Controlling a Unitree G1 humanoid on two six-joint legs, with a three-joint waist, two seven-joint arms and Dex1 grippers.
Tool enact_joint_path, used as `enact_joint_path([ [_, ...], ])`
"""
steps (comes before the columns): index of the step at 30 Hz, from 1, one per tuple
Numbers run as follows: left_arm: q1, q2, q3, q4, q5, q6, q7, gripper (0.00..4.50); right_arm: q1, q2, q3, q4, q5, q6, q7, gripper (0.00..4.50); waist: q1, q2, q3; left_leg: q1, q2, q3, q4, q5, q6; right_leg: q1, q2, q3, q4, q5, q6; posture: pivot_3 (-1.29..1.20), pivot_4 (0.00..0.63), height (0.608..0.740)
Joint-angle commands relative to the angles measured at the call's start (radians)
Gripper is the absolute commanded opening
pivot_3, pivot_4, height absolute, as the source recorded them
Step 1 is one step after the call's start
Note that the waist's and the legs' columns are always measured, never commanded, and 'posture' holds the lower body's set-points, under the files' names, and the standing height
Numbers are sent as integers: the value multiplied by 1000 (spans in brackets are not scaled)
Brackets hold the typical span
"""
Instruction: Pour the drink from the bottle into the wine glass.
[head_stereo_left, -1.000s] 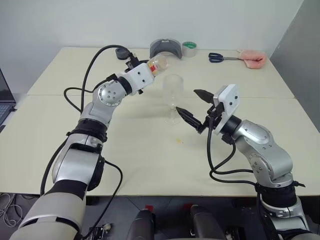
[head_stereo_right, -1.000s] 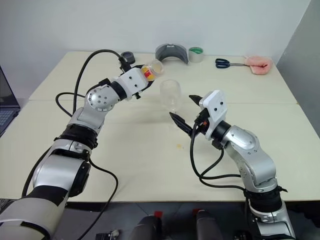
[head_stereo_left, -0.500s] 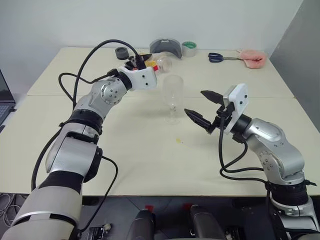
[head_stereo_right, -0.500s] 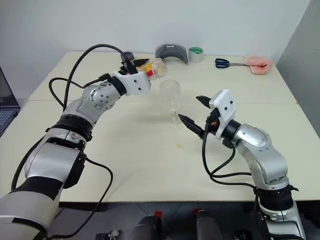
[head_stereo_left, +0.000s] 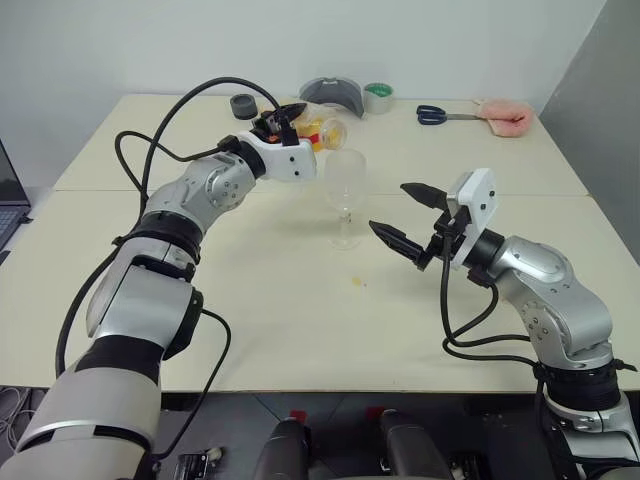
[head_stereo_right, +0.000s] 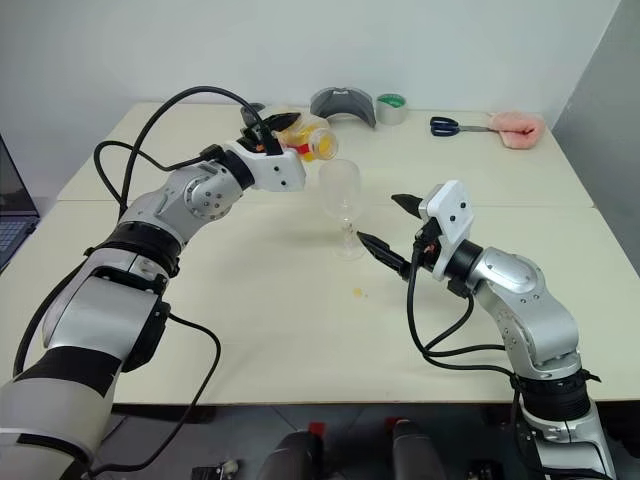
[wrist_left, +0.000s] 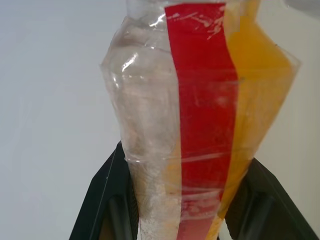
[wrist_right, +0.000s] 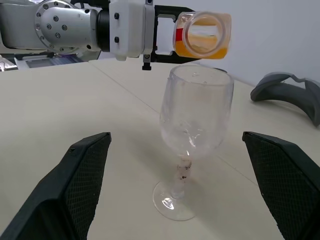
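Pale bench (head_stereo_left: 280, 330) is filling most of the frame. Right pincer (head_stereo_left: 396, 219) is waiting right of centre, spread wide and holding nothing, just beside the glass (head_stereo_left: 344, 192). At upper centre the left pincer (head_stereo_left: 287, 120) is clamping the bottle (head_stereo_left: 322, 130), which is lying nearly on its side, long axis running toward the lower right, mouth hanging above and just behind the glass rim; the drink (wrist_right: 202, 47) is pooling inside. Compared with a second ago, the bottle is rolled further over, and the right arm is sitting slightly further right.
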Motion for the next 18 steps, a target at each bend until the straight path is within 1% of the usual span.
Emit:
enact_joint_path([
  [1, -56, 23, -7, -19, 18, -22, 60, 1716, -17, 0, -11, -28, 12, -8, 0, 4500, 0, 0, 0, 0, 0, 0, 0, 0, 0, 0, 0, 0, 0, 0, 0, 0, 150, 740],
  [18, -97, 36, -42, 2, 71, -13, 133, 1716, 5, 30, 0, -39, 8, -27, 1, 4500, 0, 0, 0, 0, 0, 0, 0, 0, 0, 0, 0, 0, 0, 0, 0, 0, 150, 740],
])
